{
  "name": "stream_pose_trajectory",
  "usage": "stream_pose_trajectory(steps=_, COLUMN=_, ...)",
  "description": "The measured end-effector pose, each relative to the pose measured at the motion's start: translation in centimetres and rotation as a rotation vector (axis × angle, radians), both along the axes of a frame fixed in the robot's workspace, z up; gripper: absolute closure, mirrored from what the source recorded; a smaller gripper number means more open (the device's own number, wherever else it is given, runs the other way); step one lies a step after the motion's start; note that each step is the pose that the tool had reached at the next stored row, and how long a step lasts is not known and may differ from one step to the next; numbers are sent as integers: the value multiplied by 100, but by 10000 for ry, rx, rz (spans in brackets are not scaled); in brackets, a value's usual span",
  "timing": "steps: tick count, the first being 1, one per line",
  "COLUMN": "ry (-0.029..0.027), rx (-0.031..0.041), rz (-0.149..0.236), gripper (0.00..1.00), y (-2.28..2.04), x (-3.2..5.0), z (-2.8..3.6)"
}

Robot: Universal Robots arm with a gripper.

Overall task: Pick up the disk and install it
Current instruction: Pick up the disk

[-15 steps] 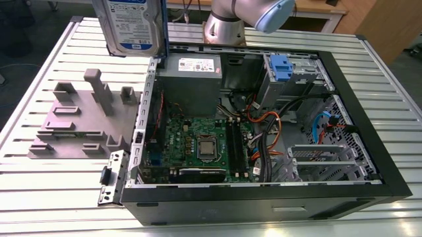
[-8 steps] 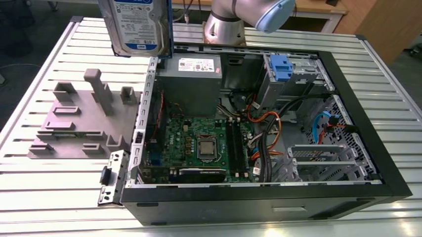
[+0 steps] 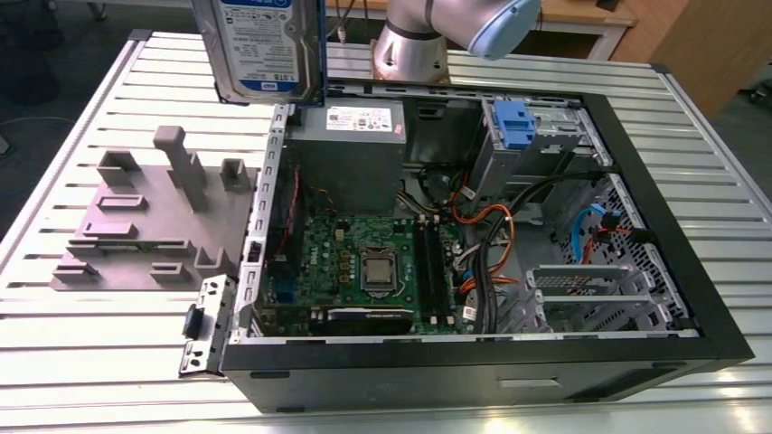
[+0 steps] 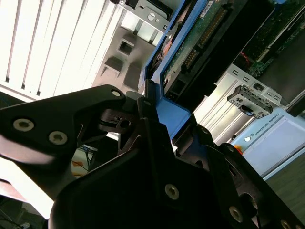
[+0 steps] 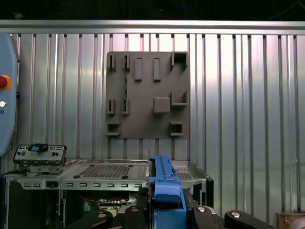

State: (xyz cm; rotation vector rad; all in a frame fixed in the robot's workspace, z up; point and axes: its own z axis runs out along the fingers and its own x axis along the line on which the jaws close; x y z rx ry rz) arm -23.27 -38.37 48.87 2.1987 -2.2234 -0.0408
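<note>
While it hangs on edge above the open computer case (image 3: 422, 371), the disk (image 3: 268, 50) faces its label outward in the exterior view. In the second wrist view, the pincer (image 4: 164, 112) is clamped on the disk's blue frame, probably leaving both faces free for sliding into a bay. In the first wrist view, a grey fixture plate (image 5: 147, 95) lies beyond the pincer.

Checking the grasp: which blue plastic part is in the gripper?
The blue frame on the disk, held aloft; the blue latch sits inside the computer case.
</note>
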Motion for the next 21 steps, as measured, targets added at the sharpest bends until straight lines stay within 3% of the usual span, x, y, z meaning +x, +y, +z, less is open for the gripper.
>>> stream_pose_trajectory(steps=13, ry=0, rx=0, rz=-1, gripper=64, y=-5, x=122, z=0)
stream_pose_trajectory(steps=16, ry=0, rx=0, rz=0, gripper=64, y=-35, x=126, z=0)
stream_pose_trajectory(steps=21, ry=0, rx=-1, rz=0, gripper=64, y=-126, x=130, z=0)
